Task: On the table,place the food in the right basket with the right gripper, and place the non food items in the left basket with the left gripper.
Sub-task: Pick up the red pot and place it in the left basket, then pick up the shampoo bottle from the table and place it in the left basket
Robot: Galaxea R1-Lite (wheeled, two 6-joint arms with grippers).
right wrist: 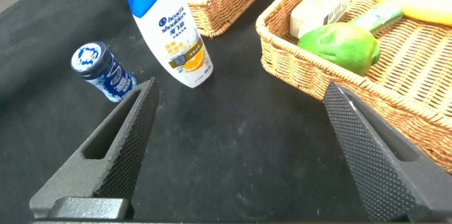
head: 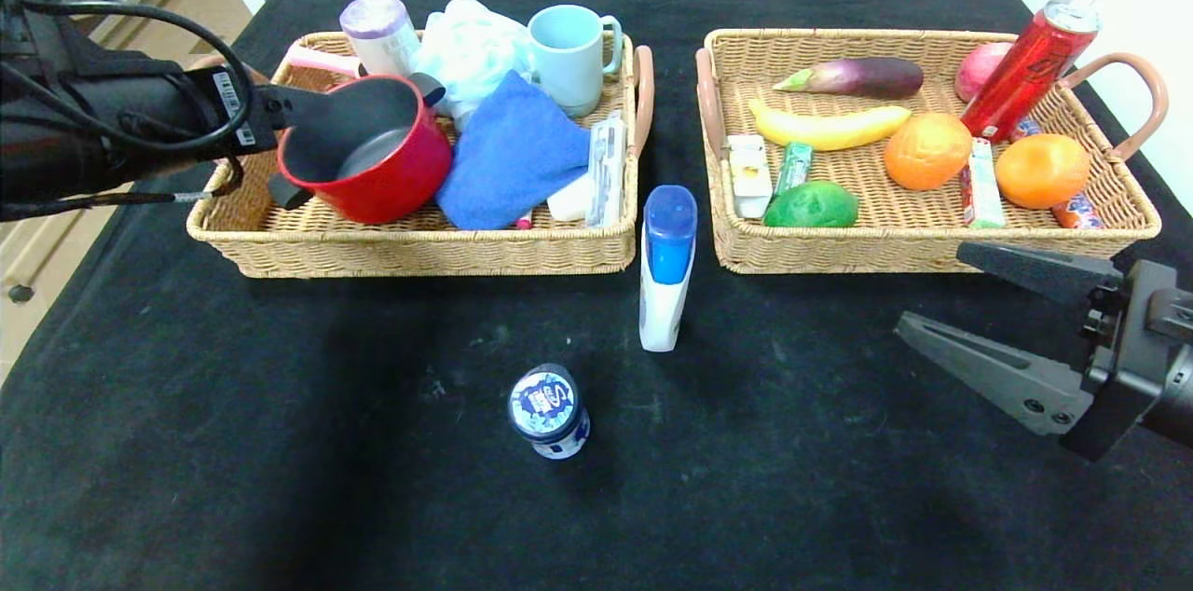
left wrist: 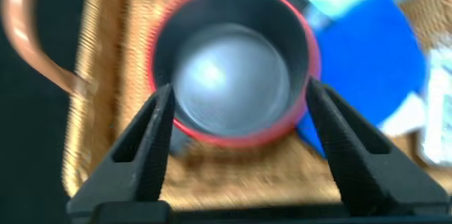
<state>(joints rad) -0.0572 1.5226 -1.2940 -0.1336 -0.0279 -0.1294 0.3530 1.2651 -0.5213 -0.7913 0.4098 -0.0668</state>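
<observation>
With the red pot with dark grey inside (head: 368, 150) set in the left tan wicker basket (head: 280, 251), the left gripper (left wrist: 236, 121), jaws wide and empty, was best lifted straight clear, while the wide-open right gripper (head: 969, 307) hovered over the black-draped desk (head: 280, 442).

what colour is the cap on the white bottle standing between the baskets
Blue, on the white bottle. It shows best in the head view; the right wrist view shows it too.

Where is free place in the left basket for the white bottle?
The left basket is crowded: red pot, blue cloth, mug. Bare wicker shows only along its front edge, near the front left corner. The white bottle stands on the table.
</observation>
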